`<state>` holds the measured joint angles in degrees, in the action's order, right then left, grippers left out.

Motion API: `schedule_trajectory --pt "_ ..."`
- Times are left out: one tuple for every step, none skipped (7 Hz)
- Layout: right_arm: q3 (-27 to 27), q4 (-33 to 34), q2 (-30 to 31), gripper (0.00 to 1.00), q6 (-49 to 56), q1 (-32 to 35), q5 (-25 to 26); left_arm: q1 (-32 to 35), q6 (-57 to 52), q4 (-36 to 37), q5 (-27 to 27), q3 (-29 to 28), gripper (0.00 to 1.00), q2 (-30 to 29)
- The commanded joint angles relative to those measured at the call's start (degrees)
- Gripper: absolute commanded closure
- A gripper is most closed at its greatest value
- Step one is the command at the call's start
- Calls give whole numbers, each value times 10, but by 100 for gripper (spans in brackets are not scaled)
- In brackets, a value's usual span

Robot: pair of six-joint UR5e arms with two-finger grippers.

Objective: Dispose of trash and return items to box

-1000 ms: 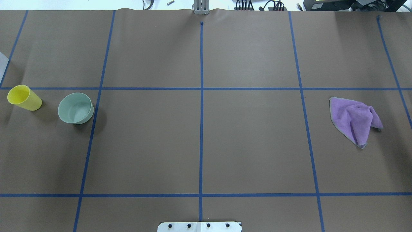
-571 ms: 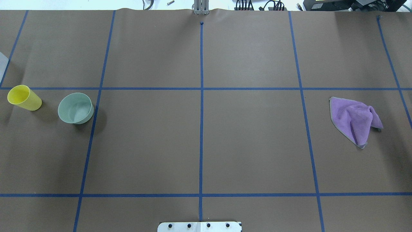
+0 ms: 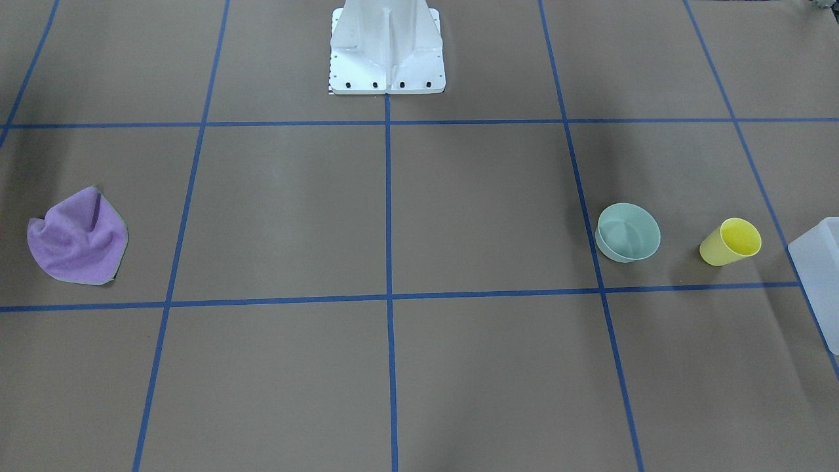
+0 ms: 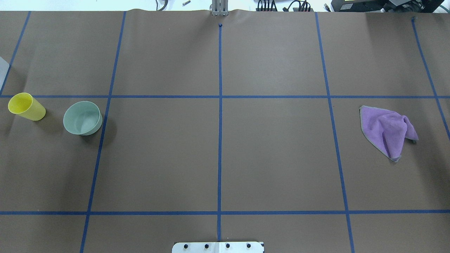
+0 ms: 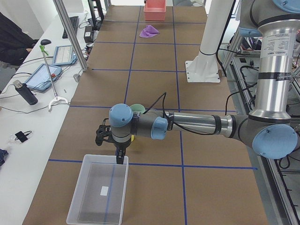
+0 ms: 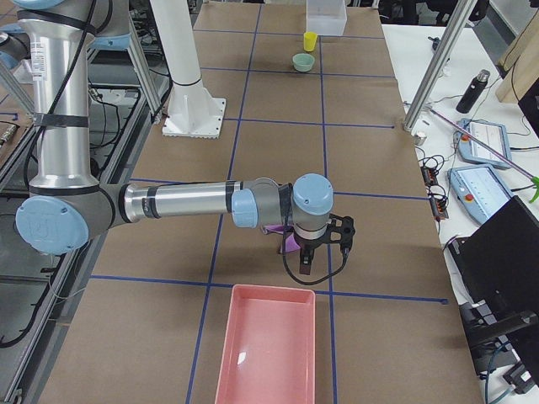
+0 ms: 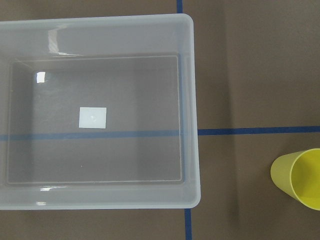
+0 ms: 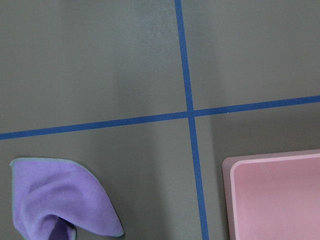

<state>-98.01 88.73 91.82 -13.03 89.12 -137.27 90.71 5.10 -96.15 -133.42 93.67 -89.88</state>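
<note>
Your left gripper (image 5: 120,158) hangs above the near edge of the box (image 5: 75,206), between it and the cup (image 7: 300,177). Only the side view shows it, so I cannot tell whether its fingers are spread or closed. The box holds nothing yet. The cup stands upright just beside it, mouth up, and looks like the natural first pick.

Come straight down with one finger inside the rim and one outside, and squeeze lightly, since the thin wall probably flexes. Lift it above the box wall before you move across.

Farther along, the bowl (image 4: 82,117) stands near the cup without touching it, so take care not to nudge it.

At the far end, your right gripper (image 6: 305,259) hangs near the purple cloth (image 4: 386,130) and the pink tray (image 6: 265,345). I cannot tell its finger state either.
</note>
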Motion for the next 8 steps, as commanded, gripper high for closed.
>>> schedule_trajectory --pt "-2 6 -7 0 -1 0 -1 0 59 -2 -2 5 2 -3" --pt "-2 7 -8 0 -1 -3 -1 -1 65 -3 -3 9 2 -3" --pt "-5 3 -8 0 -1 -4 -12 -3 68 -4 -19 10 2 -4" --pt "-3 0 -7 0 1 -8 -17 -24 115 -22 -43 7 2 -5" --pt "-8 -19 -3 0 4 -8 -10 -67 240 -83 -40 6 2 -5" --pt "-6 -25 -3 0 0 -11 2 -114 338 -159 -36 -5 2 0" --pt "-2 -25 -7 0 -1 -11 3 -140 387 -211 -19 -37 2 -3" --pt "-2 -25 -8 0 -4 -11 2 -165 415 -256 12 -66 2 -6"
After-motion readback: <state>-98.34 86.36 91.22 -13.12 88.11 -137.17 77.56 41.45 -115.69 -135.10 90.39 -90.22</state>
